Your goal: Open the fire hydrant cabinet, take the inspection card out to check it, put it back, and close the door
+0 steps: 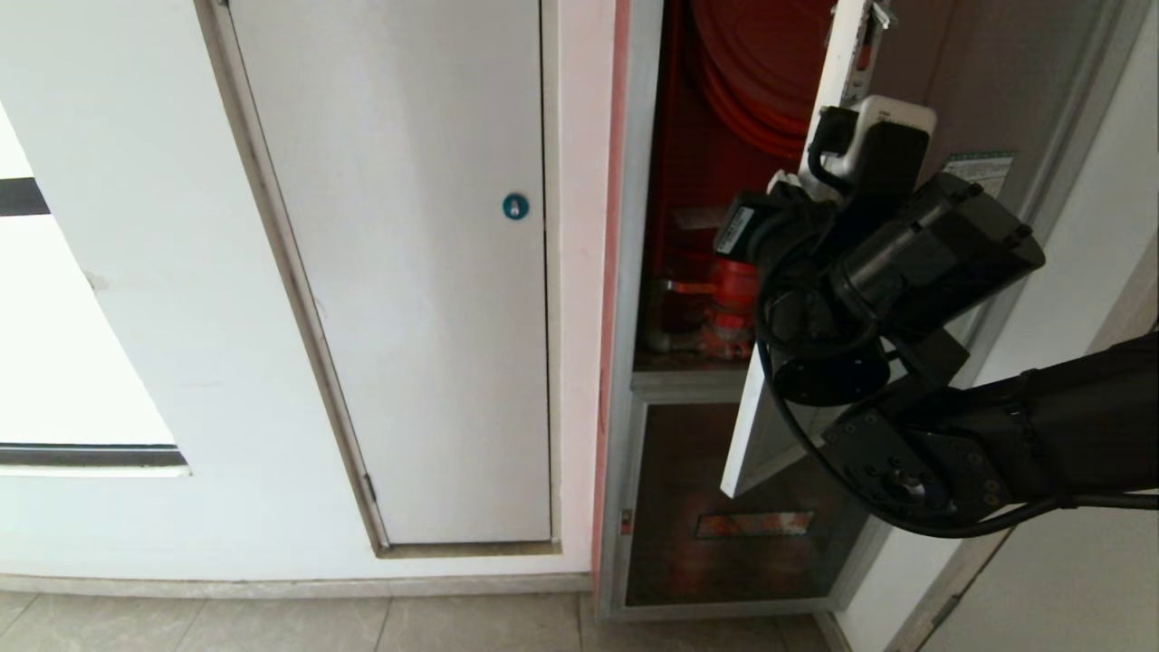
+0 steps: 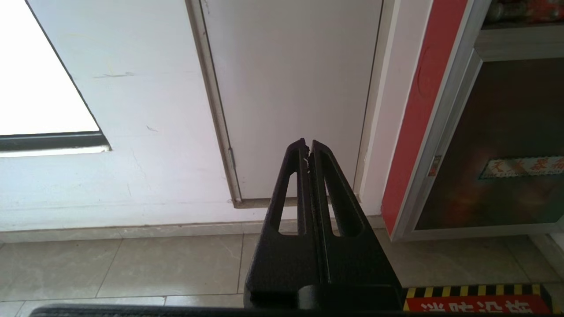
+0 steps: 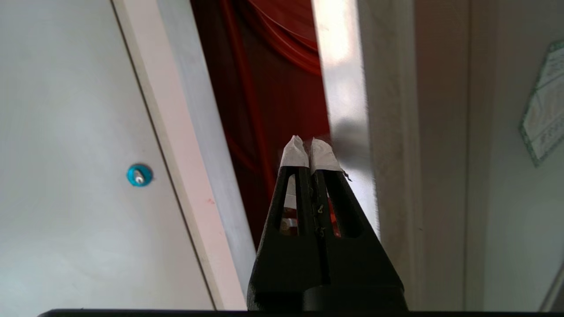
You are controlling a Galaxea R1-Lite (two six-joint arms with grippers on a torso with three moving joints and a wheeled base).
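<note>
1. Head view: the fire hydrant cabinet (image 1: 634, 380) is standing open. The door (image 1: 996, 100) is swinging out toward the right, its silver edge facing the camera. The right arm is reaching up in front of the opening and blocking most of the door; the right end effector's tips are hiding behind the wrist here. Red hose reel (image 1: 751, 72) is sitting up top inside, red valve (image 1: 729, 303) lower down. The lower glass door (image 1: 724, 507) with the orange label is staying shut. The plain white door (image 1: 407, 272) with the round blue lock (image 1: 515, 206) is sitting to the left. Inspection card: I cannot tell where it is.
2. Left wrist view: the left end effector (image 2: 308, 145) is hanging low, fingers pressed together, gripping nothing, pointing at the bottom of the white door and the tiled floor (image 2: 132, 264). Cabinet's lower glass door is showing at the side.
3. Right wrist view: the right end effector (image 3: 309, 147) is sitting closed, white-taped tips together, holding nothing, just beside the door's silver edge (image 3: 348, 88) at the cabinet opening. Contact with the edge: cannot tell. Red interior is showing behind the tips. The green-edged sticker (image 3: 544, 119) is showing on the door's glass.
</note>
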